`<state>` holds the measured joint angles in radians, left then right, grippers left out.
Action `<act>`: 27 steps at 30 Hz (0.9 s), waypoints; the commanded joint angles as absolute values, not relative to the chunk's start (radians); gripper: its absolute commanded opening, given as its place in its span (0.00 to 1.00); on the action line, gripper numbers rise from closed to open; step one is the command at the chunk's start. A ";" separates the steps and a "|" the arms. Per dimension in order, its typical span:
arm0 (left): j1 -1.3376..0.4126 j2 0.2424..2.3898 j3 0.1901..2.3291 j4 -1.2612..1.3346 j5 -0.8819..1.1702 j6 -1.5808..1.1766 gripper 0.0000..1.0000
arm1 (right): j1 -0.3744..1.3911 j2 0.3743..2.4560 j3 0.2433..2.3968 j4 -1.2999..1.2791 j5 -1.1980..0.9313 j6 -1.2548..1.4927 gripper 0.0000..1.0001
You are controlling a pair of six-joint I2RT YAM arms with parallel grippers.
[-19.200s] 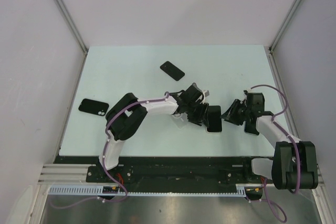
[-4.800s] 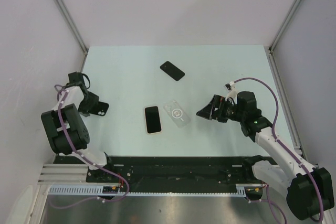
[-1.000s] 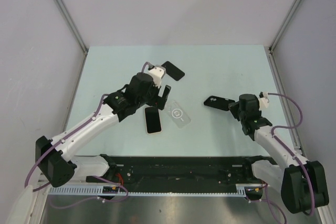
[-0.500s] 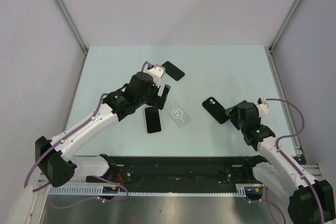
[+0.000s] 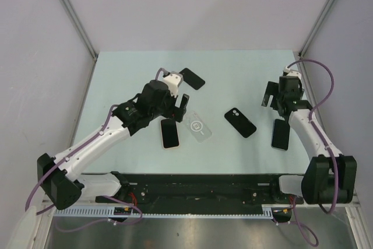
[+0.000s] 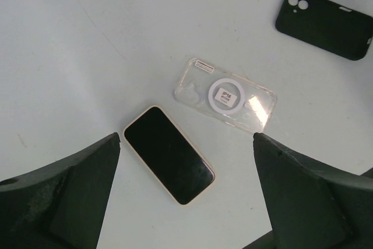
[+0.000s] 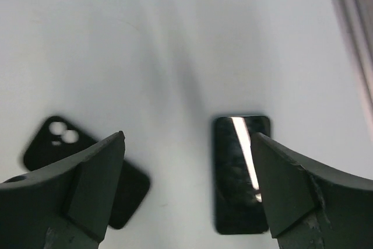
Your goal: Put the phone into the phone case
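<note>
On our pale surface (image 5: pixel 233 74) we see the phone (image 5: pixel 169 133) just beside the clear case (image 5: pixel 197 125), below our spread left end effector (image 5: pixel 178 105). Our right end effector (image 5: pixel 273 97), also spread, hovers near a second phone (image 5: pixel 280 134) and a black case (image 5: pixel 240 122).

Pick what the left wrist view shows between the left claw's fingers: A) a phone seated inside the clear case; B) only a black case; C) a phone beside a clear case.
C: the phone lies screen-up beside the clear case, not in it, under the open left claw.
</note>
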<state>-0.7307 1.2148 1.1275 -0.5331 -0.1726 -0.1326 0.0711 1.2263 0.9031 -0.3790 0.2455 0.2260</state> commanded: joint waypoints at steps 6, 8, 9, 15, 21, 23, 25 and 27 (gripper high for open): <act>-0.735 1.218 1.097 -0.477 -0.064 -0.209 1.00 | -0.135 1.368 0.979 -0.620 0.141 -0.067 1.00; -0.736 1.223 1.100 -0.477 -0.052 -0.212 1.00 | -0.166 1.405 0.982 -0.635 0.092 -0.072 0.99; -0.736 1.226 1.101 -0.477 -0.051 -0.213 1.00 | -0.184 1.419 0.985 -0.650 0.086 -0.072 0.99; -0.736 1.232 1.103 -0.483 -0.075 -0.216 1.00 | -0.212 1.471 0.988 -0.623 0.011 -0.074 0.97; -0.735 1.230 1.101 -0.488 -0.098 -0.210 1.00 | -0.215 1.580 1.012 -0.634 0.000 -0.055 0.94; -0.735 1.229 1.100 -0.489 -0.107 -0.209 1.00 | -0.215 1.601 1.017 -0.635 0.000 -0.051 0.93; -0.736 1.229 1.101 -0.489 -0.115 -0.209 1.00 | -0.216 1.609 1.017 -0.624 0.000 -0.048 0.92; -0.736 1.226 1.100 -0.491 -0.129 -0.209 0.99 | -0.216 1.624 1.019 -0.623 0.036 -0.048 0.91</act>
